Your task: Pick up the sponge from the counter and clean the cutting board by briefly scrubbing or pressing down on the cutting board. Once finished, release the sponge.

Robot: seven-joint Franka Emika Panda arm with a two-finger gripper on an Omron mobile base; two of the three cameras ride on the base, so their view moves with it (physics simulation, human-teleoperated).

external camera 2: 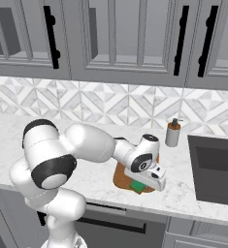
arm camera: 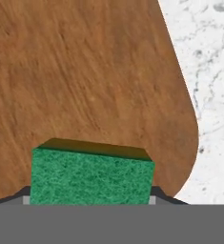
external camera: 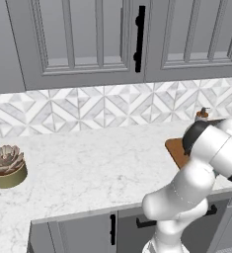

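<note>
The green sponge (arm camera: 92, 176) sits between my fingertips, and my gripper (arm camera: 89, 198) is shut on it. Under it lies the brown wooden cutting board (arm camera: 85, 71), with the sponge near the board's rounded corner. Whether the sponge touches the wood I cannot tell. From the right base view the gripper (external camera 2: 145, 183) hangs low over the near end of the cutting board (external camera 2: 119, 178), and the sponge (external camera 2: 138, 186) peeks out beneath the hand. My arm hides most of the cutting board (external camera: 175, 148) in the left base view. The white marble counter (arm camera: 208, 71) runs beside the board.
A soap dispenser (external camera 2: 172, 133) stands by the backsplash behind the board. A dark sink (external camera 2: 215, 167) lies to the right. A potted succulent (external camera: 7, 165) sits far left on the counter (external camera: 97, 163). Upper cabinets hang above.
</note>
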